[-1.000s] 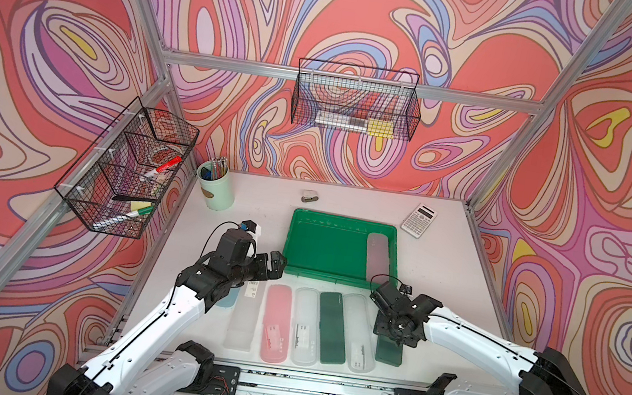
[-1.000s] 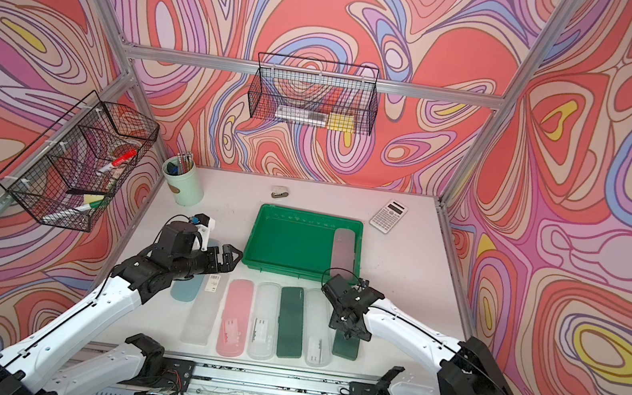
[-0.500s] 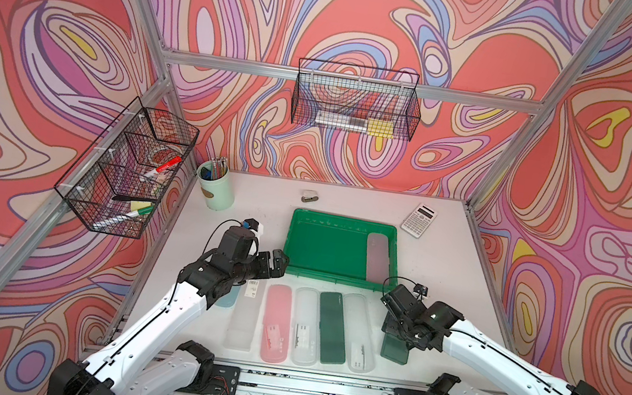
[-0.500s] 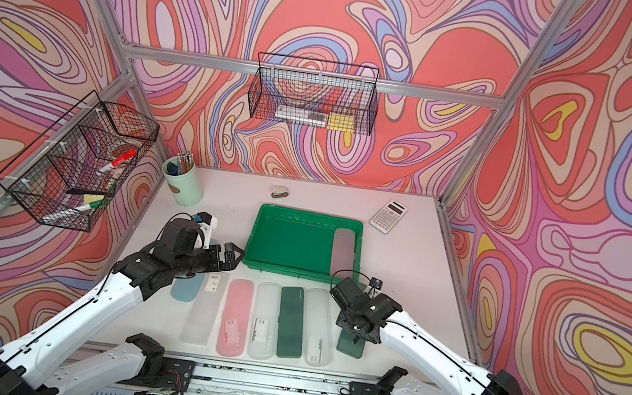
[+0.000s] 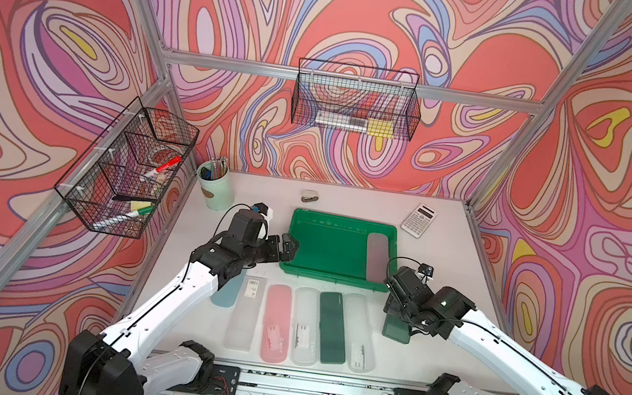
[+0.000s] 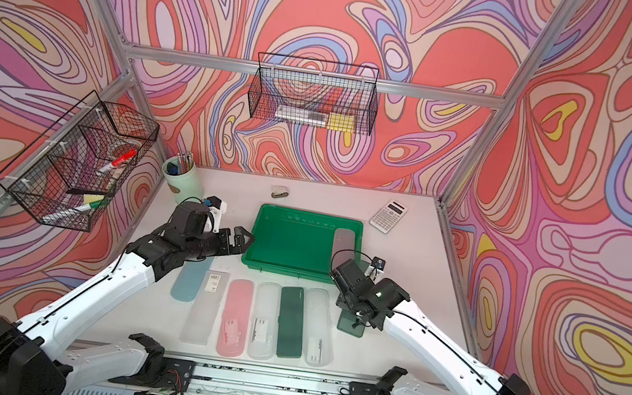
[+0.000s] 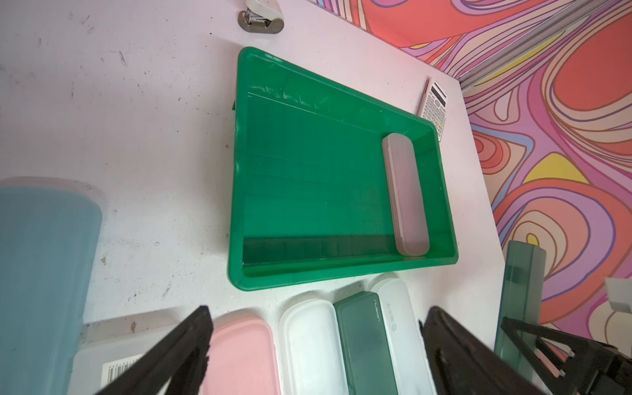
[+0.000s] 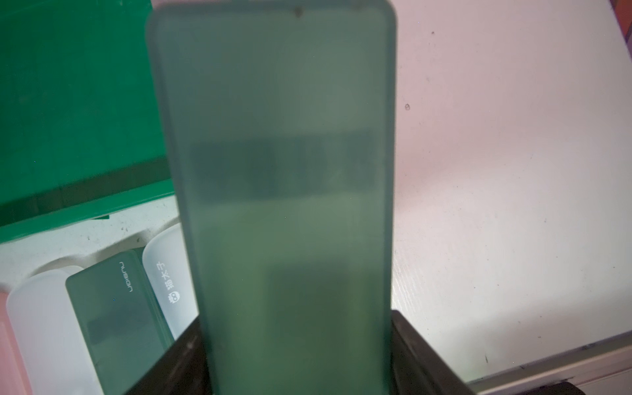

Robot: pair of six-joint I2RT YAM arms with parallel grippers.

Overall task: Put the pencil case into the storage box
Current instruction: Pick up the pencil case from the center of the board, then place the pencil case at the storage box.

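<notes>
My right gripper [image 5: 395, 305] [image 6: 346, 303] [image 8: 297, 342] is shut on one end of a translucent green pencil case [image 5: 396, 331] [image 6: 350, 326] [image 7: 519, 290] [image 8: 280, 164]. It holds the case tilted above the table, right of the row and just in front of the storage box's right corner. The storage box [image 5: 336, 281] [image 6: 283, 271] [image 7: 342, 273] [image 8: 68, 102] is a bright green tray. A grey-pink case [image 5: 376, 257] [image 6: 343, 244] [image 7: 405, 195] lies along its right wall. My left gripper [image 5: 288, 247] [image 6: 243, 238] [image 7: 314, 314] hangs open and empty at the tray's left front corner.
Several cases lie abreast in front of the tray: blue [image 5: 227, 293], clear, pink [image 5: 277, 323], clear, dark green [image 5: 332, 326], clear [image 5: 362, 333]. At the back stand a calculator [image 5: 419, 220], a stapler [image 5: 309, 196] and a pen cup [image 5: 215, 186]. Wire baskets [image 5: 129, 168] [image 5: 354, 105] hang on the walls.
The right arm has risen and shifted with the green case in its grip, so the case now sits off the table. The left arm has moved forward and to the right, toward the tray.
</notes>
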